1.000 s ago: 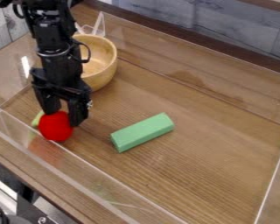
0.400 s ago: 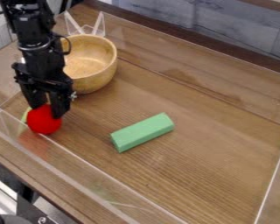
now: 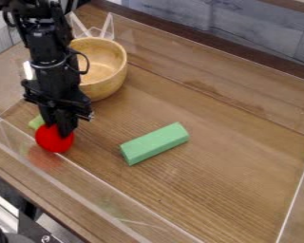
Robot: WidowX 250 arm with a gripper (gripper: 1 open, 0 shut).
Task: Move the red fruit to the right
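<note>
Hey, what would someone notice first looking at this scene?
The bright red fruit at the tray's left edge, with the black gripper pointing straight down and its fingers closed on it. Next, the green block lying mid-table, and the wooden bowl behind the arm.

A single camera looks down at a slant from above one corner of the wooden tabletop [image 3: 218, 180], fairly near. It takes in the clear-walled enclosure [image 3: 180, 52], with the arm at upper left.
</note>
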